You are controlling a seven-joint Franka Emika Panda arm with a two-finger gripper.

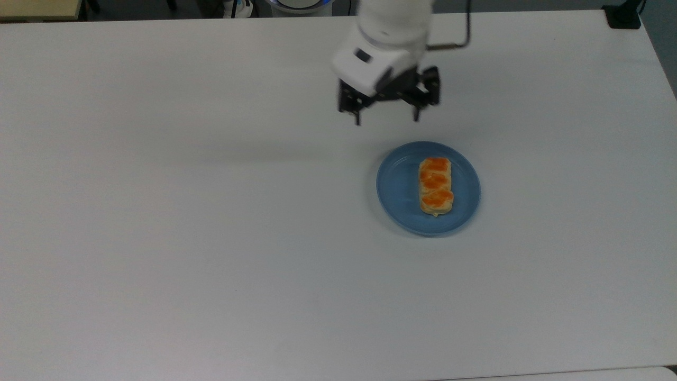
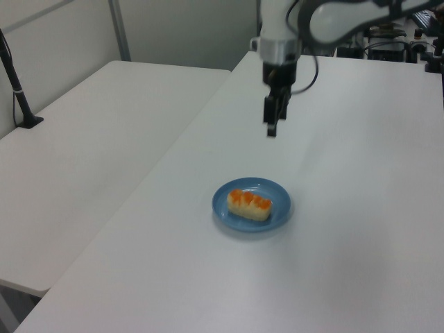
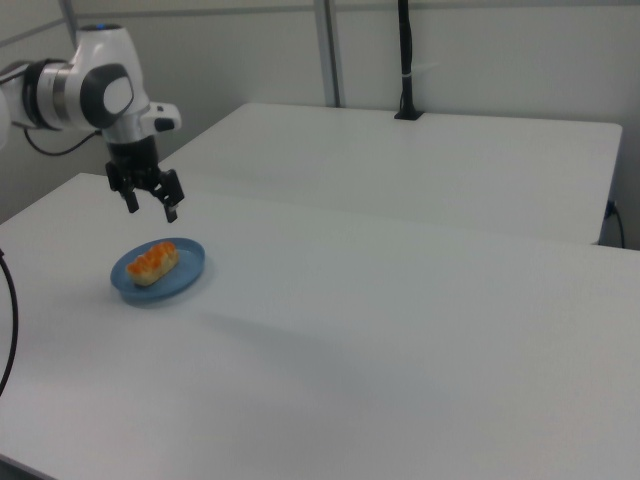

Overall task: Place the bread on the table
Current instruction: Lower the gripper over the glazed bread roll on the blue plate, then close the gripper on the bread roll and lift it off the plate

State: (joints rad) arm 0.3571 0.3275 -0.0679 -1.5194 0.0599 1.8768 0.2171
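Pincer (image 1: 386,117) first: its two black fingers are spread wide apart with nothing between them, hanging in the air above the worktop (image 1: 211,238), tips pointing down. One white arm (image 2: 277,28) carries it, reaching in from the far edge in the top view.

Going from near to far in the top view, the closest stretch of the white worktop is bare. Further in sits one round blue plate (image 1: 396,190), right of centre in the top view. One piece of bread (image 1: 435,186) lies on that plate, a pale-tan oblong with three orange glazed patches along its top, long axis running near to far. It rests flat, wholly inside the rim, toward the top view's right half of the plate.

Beyond the plate comes the pincer, just past the plate's far rim and a little toward the top view's left of the bread. It does not touch plate or bread. In the left view the fingers (image 2: 270,129) hang well above the surface, clear of the plate (image 2: 277,215).

In the right view a second white table (image 3: 420,160) stands behind the first, with one black post (image 3: 405,60) rising at its far side.
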